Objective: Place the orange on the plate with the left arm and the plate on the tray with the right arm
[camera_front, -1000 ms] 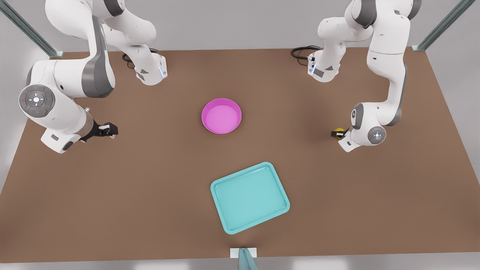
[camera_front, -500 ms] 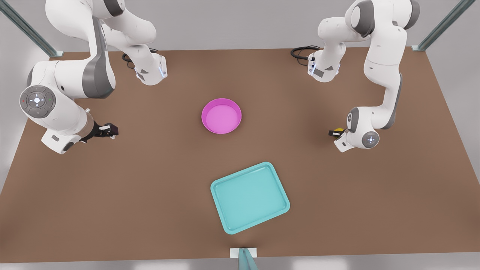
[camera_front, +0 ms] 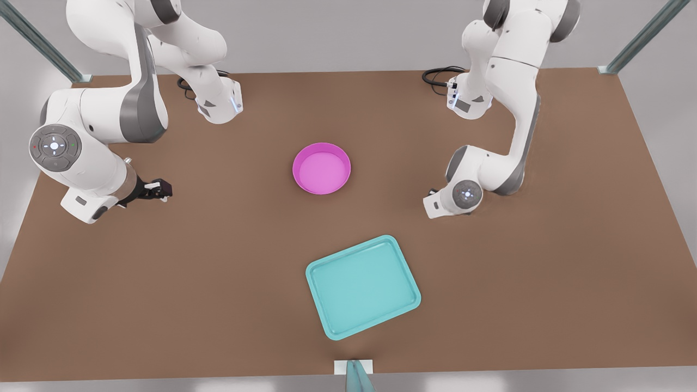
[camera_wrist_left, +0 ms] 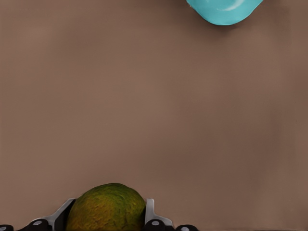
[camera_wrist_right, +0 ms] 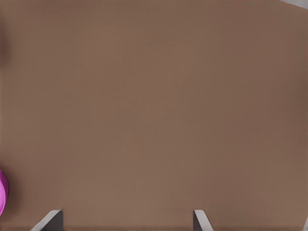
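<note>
Orange (camera_wrist_left: 106,208) sits pinched between the two fingers of the left gripper (camera_wrist_left: 107,219), its bumpy skin bulging out past the pale pads (camera_wrist_left: 150,211) on either side; the wrist view shows brown table (camera_wrist_left: 144,106) beyond the fingertips and a corner of the teal tray (camera_wrist_left: 224,7) far ahead of them. In the front view this is the arm at the front view's right, whose wrist (camera_front: 452,198) hangs above the table and hides both fingers and fruit.

The relation that matters next: the pink plate (camera_front: 322,168) lies away from those fingers toward the front view's left, with bare table between, and the tray (camera_front: 363,286) lies apart from the plate toward the near edge. The carrying arm appears to be well short of the plate, so a sideways carry toward the front view's left and then a release over the dish looks like what remains of this step. The orange is roundish, so its axis should matter little.

The right gripper (camera_front: 158,189) waits at the front view's left, also well apart from the plate. Its wrist view shows two fingertips (camera_wrist_right: 50,219) spread wide with nothing between them and a sliver of the plate (camera_wrist_right: 2,190) at the frame's edge.
</note>
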{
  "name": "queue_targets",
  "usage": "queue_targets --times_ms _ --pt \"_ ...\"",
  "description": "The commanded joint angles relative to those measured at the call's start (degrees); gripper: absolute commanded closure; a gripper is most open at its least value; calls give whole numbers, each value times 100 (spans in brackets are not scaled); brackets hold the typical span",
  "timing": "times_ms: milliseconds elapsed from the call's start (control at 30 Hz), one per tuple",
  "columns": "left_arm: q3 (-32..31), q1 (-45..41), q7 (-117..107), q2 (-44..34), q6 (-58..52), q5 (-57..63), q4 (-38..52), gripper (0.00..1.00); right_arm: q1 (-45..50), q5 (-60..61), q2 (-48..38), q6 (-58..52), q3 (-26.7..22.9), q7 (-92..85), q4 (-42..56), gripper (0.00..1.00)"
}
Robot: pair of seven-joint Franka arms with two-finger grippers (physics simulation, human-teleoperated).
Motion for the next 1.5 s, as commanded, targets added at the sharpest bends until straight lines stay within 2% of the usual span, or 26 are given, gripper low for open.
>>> queue_targets --times_ms 0,67,133,233,267,333,500,533,567,633,700,733,767,800,833,933,967,1033,1067,1100,1133,1167,1267,1367,1400,1467 --pt "-12 -827 -1931 270 -1107 -466 647 33 0 5 -8 1 0 -4 4 0" --pt "-21 -1548 -2924 771 -1107 -730 1543 33 0 5 -8 -8 0 -4 -5 0" --pt "-30 -2084 -3821 1702 -1098 -1222 2896 32 0 5 1 1 0 -4 -5 0" --pt "-750 -2278 -4946 2397 -931 -1328 3908 32 0 5 1 -8 0 -4 -5 0" --pt "-751 -2515 -5113 2661 -650 -1310 4242 33 0 5 10 -8 0 -4 -5 0" --pt "-751 -2630 -5113 2881 -176 -1293 4269 32 0 5 27 -8 0 -4 -5 0" --pt "-751 -2639 -4929 3048 -184 -976 4014 32 0 13 27 -8 0 -4 -5 0" --pt "-751 -2639 -4929 3057 -184 -968 4014 27 0 13 27 -8 0 -4 -5 0" --pt "-751 -2639 -4937 3057 -202 -968 4014 0 0 13 36 -8 0 -4 -5 0" --pt "-751 -2639 -4973 3031 -245 -968 4014 0 0 13 36 -8 0 -4 -5 0" --pt "-680 -2612 -4964 2925 -517 -968 4031 0 0 13 36 -8 0 -4 -5 0" --pt "-435 -2393 -4938 2364 -1430 -1038 4093 0 0 215 124 -17 0 -4 -5 0" --pt "-92 -1761 -4894 1503 -2748 -1152 4102 0 26 786 448 -26 0 -4 -23 0" --pt "-56 -812 -4403 825 -3777 -1152 4111 0 44 1532 949 71 9 -4 4 0" --pt "136 155 -3524 377 -4490 -1100 4119 0 97 2394 1450 615 26 -4 -14 0" --pt "1956 332 -2661 148 -4658 -1082 4119 0 395 3677 2444 1758 185 -101 -259 0" --pt "2149 332 -2635 148 -4649 -1108 4189 0 387 4142 2628 2030 194 -511 -496 0" --pt "1932 620 -2652 78 -4474 -1100 4251 0 527 4426 2612 2391 202 -1270 -1155 0" --pt "511 1525 -2670 -133 -3948 -777 4164 0 554 4434 2173 2383 220 -1270 -1621 0" --pt "191 1571 -2539 -526 -3491 -214 3631 0 571 4469 1796 2383 246 -1270 -2068 0" --pt "137 1571 -2345 -1249 -2084 -124 2336 0 615 4487 1320 2383 264 -1270 -2650 0" --pt "137 1571 -2371 -1635 -1863 -150 1837 0 633 4487 1074 2426 264 -1278 -2930 0" --pt "374 1606 -1580 -1505 -2794 -71 2001 0 878 4461 441 3156 290 -1919 -3986 0" --pt "322 1606 -1484 -1373 -3023 -229 2133 0 1177 4461 1 3841 290 -2921 -4812 0" --pt "366 1589 -1746 -1320 -3049 -572 2142 0 1388 4461 -43 4438 290 -3027 -5146 0" --pt "374 1589 -1782 -1294 -3014 -528 2186 0 1503 4478 -78 5212 352 -3027 -5568 0"
